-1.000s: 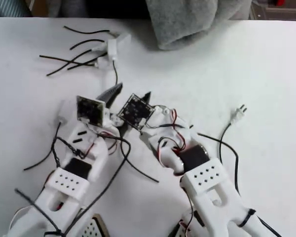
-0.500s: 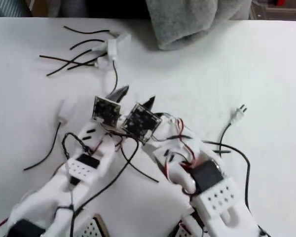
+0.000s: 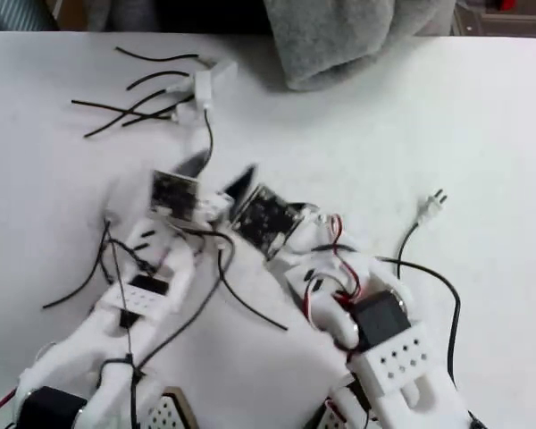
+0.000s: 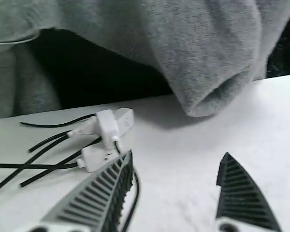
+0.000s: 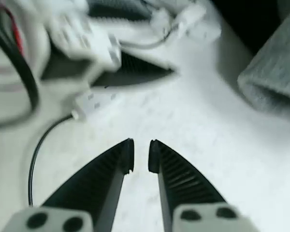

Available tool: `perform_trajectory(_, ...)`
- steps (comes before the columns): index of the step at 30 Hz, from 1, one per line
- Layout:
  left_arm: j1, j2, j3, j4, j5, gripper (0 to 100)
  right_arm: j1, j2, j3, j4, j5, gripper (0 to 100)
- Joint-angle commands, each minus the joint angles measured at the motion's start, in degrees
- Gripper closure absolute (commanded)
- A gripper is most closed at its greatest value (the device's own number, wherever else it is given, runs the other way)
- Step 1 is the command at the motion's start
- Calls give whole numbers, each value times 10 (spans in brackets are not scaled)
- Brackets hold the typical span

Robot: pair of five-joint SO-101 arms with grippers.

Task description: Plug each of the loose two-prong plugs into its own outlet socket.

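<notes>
— White table (image 3: 482, 107) is logged, with a grey cloth (image 3: 339, 45) draped over its far edge. Where is the work placed?

— A connector cluster (image 3: 196, 89), white pieces on crossed black cords, is noted near the cloth, to the left of it. One loose two-prong plug (image 3: 436, 201) is seen well apart from the cloth, nearer the arms and off to the right.

— Claws?

— The left gripper (image 4: 178, 155) is recorded with jaws spread wide and nothing between them, aimed at the cluster beside the cloth. The right gripper (image 5: 140, 142) is recorded with jaws drawn almost together, only a thin slit between them, nothing held. Both are packed side by side, short of the cloth.

— Hazards?

— Contact between the two arms is judged likely, since they are crowded so closely. The cluster's cords are crossed, so several pieces could be dragged if one is lifted. The sockets look light and unfixed, and could be shoved away when a plug is pressed in. The plug far from the cloth is lying wide of both claws, and its cord (image 3: 406, 241) could be snagged by the right arm.
</notes>
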Motion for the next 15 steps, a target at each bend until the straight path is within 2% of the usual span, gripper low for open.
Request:
perform_trajectory(1, -61, 1, -18, -11, 3, 726, 39, 67, -79, 70, -4, 916)
perform_trajectory(5, -87, 2, -18, -11, 33, 726, 36, 166, -170, 225, -5, 828)
perform_trajectory(9, -88, 3, -15, -10, 39, 726, 21, 271, -207, 349, 0, 819)
perform_trajectory(12, -88, 4, -15, -8, 39, 726, 15, 339, -193, 363, 28, 819)
perform_trajectory(15, -87, 4, -18, 14, 39, 726, 14, 382, -163, 328, 44, 819)
